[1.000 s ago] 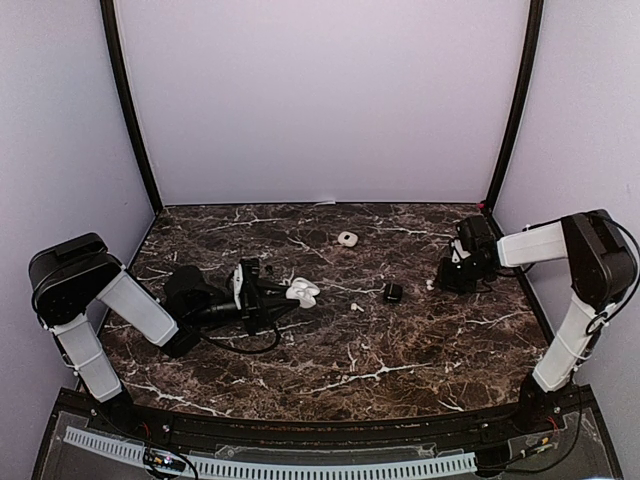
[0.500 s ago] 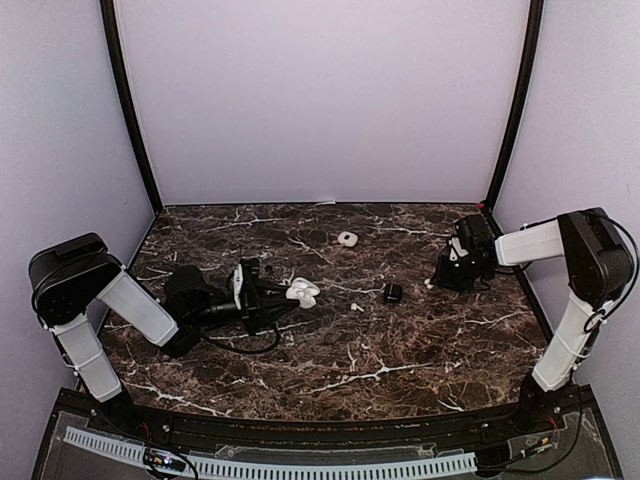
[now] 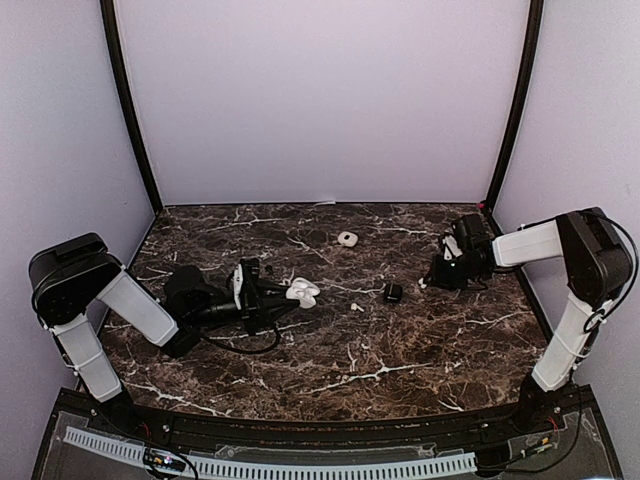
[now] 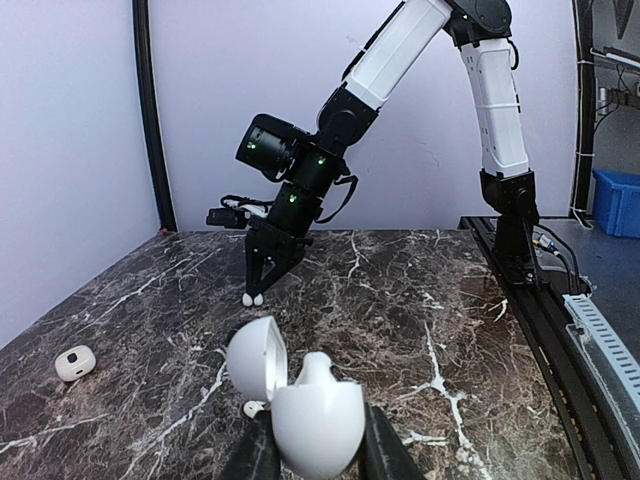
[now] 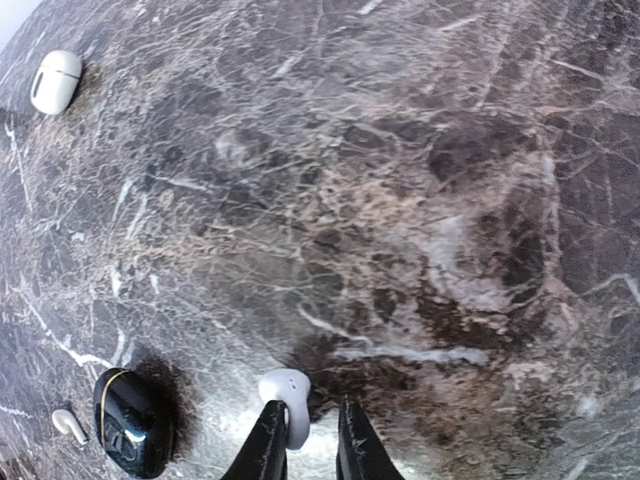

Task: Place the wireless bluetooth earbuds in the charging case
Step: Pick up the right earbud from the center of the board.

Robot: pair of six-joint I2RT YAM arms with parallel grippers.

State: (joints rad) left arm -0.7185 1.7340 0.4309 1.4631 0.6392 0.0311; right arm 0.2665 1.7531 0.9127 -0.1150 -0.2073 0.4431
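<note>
Lying on the dark marble table [image 5: 420, 200], the tiny glossy white earbud [image 5: 283, 388] sits between the narrow jaws of the right gripper [image 5: 310, 405], touching one finger. Light, hard, slippery: probably best pinched across its stem. The left gripper [image 4: 315, 445] clamps the open white egg-shaped case [image 4: 295, 400].

A dark marble-patterned table [image 3: 350, 370] sits within plain pale lilac walls [image 3: 320, 100] and black corner posts [image 3: 128, 110].

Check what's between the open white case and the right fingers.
Top view: a loose white earbud and a black case lie on the marble between the open white case and the right fingers; nothing else there.
</note>
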